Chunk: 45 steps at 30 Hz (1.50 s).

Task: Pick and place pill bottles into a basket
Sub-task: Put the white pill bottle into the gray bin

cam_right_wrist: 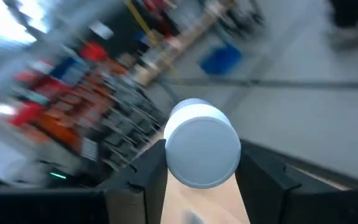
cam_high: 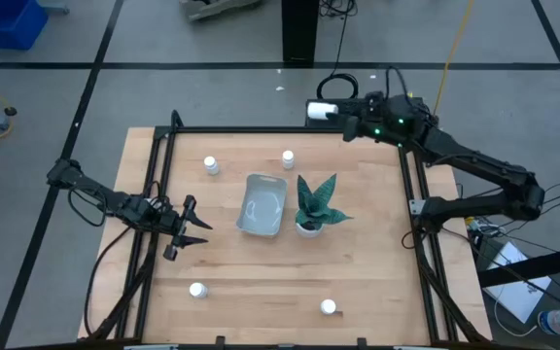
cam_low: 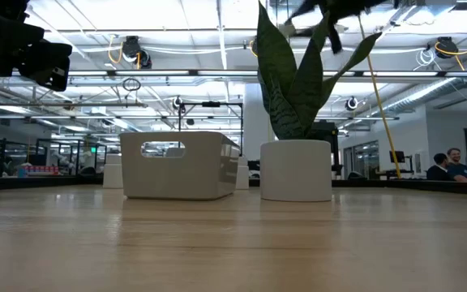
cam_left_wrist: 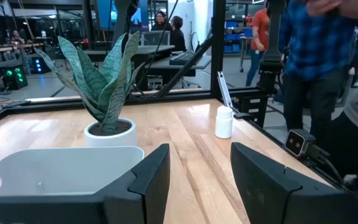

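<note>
Right now your right tool (cam_high: 331, 110), upper right of the high view beyond the table's (cam_high: 261, 282) far edge, grips a pill bottle (cam_right_wrist: 202, 144) by its sides. It looks light, rigid and slick, so hold mid-body. Your left tool (cam_high: 191, 230) hangs open and empty, left of the basket (cam_high: 262, 205) at centre.

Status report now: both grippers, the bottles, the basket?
Right gripper shut on pill bottle, beyond table's far edge. Left gripper open, empty, left of basket. Potted plant beside basket.
</note>
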### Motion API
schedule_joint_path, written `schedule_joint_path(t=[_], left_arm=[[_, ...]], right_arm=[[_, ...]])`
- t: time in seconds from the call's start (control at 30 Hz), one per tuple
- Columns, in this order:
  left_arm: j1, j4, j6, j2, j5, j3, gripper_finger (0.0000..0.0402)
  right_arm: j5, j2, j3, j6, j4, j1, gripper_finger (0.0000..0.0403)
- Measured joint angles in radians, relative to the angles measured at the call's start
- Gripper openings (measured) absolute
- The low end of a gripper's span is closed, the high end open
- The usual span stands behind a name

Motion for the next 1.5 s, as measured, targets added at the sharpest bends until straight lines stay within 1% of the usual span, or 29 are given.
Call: schedule_joint_path(t=[0.13, 0.27, 0.33, 0.43, 0.53, 0.67, 0.87, 0.93, 1.0, 1.13, 1.3, 1.37, 1.5], left_arm=[[0.000, 0.000, 0.000, 0.000, 0.000, 0.000, 0.0175], [0.000, 0.000, 0.000, 0.000, 0.000, 0.000, 0.0175], [0.000, 0.000, 0.000, 0.000, 0.000, 0.000, 0.0175], [0.000, 0.001, 0.000, 0.000, 0.000, 0.000, 0.0175], [0.000, 0.000, 0.000, 0.000, 0.000, 0.000, 0.0175], [0.000, 0.000, 0.000, 0.000, 0.000, 0.000, 0.0175], [0.000, 0.000, 0.000, 0.000, 0.000, 0.000, 0.0175], [0.000, 0.000, 0.000, 0.000, 0.000, 0.000, 0.0175], [0.000, 0.000, 0.000, 0.000, 0.000, 0.000, 0.0175], [0.000, 0.000, 0.000, 0.000, 0.000, 0.000, 0.0175], [0.000, 0.000, 0.000, 0.000, 0.000, 0.000, 0.0175], [0.000, 0.000, 0.000, 0.000, 0.000, 0.000, 0.0175], [0.000, 0.000, 0.000, 0.000, 0.000, 0.000, 0.0175]], right_arm=[[0.006, 0.021, 0.001, -0.014, 0.200, 0.087, 0.0149], [0.082, 0.057, 0.006, -0.051, 0.330, 0.184, 0.0151], [0.088, 0.080, 0.032, -0.086, 0.344, 0.223, 0.0151], [0.108, 0.140, 0.115, -0.146, 0.301, 0.273, 0.0149], [0.105, 0.214, 0.248, -0.210, 0.169, 0.305, 0.0149], [0.068, 0.345, 0.489, -0.277, -0.098, 0.327, 0.0150], [-0.046, 0.595, 0.864, -0.319, -0.531, 0.328, 0.0149], [-0.077, 0.678, 0.967, -0.314, -0.637, 0.328, 0.0150], [-0.099, 0.749, 1.042, -0.318, -0.711, 0.329, 0.0149], [-0.128, 0.856, 1.121, -0.321, -0.827, 0.329, 0.0148], [-0.127, 0.960, 1.122, -0.355, -0.969, 0.316, 0.0150], [-0.119, 0.999, 1.122, -0.393, -1.011, 0.316, 0.0149], [-0.102, 1.057, 1.122, -0.454, -1.038, 0.335, 0.0149]])
